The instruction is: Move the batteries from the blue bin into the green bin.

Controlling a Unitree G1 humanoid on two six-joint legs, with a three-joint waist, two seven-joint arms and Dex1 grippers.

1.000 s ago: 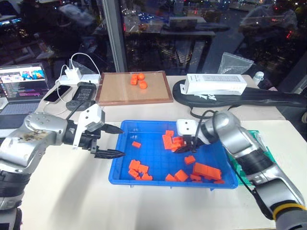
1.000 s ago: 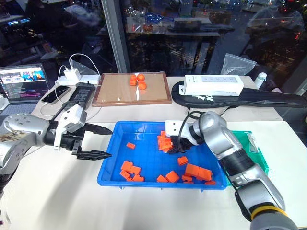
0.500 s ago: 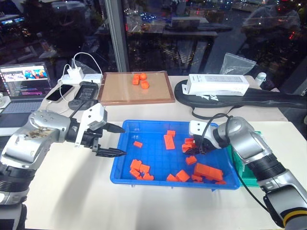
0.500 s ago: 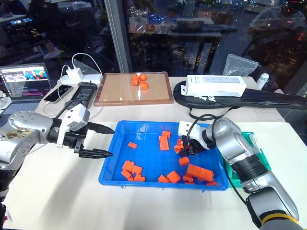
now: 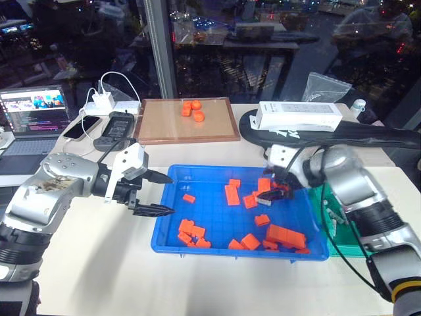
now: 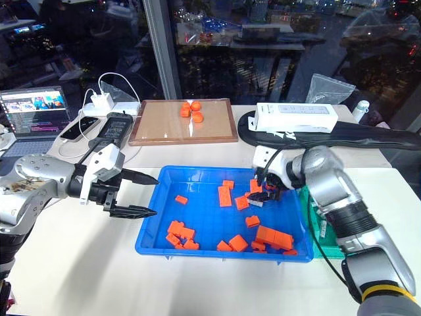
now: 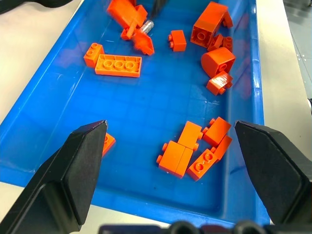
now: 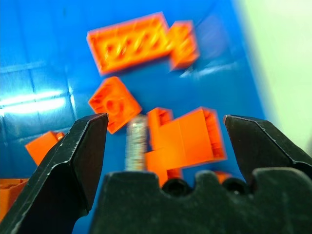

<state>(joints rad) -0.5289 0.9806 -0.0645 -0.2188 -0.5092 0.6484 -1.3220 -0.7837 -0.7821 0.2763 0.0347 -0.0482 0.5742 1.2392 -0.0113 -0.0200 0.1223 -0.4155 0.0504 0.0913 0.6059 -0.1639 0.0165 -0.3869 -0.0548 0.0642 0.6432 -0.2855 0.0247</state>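
Right wrist view looks between two matte black, wedge-shaped fingers (image 8: pixel 73 156) spread wide with nothing between them: the right claw (image 6: pixel 266 194) is released. A slim silvery battery (image 8: pixel 136 142) with a ribbed, shiny surface lies on the glossy floor of the blue bin (image 5: pixel 172 172), among studded orange bricks (image 8: pixel 134 41) of hard plastic, in line with the gap between those fingers and just beyond them. In the left wrist view it glints against a brick at the bin's far end. The left claw (image 5: pixel 154 193) hangs over the bin's left rim, its pointed fingers apart and empty. The green bin (image 5: pixel 324 210), teal with sloping walls, sits on the pale desk (image 5: pixel 99 263) against the blue bin's right side, partly behind the right arm.
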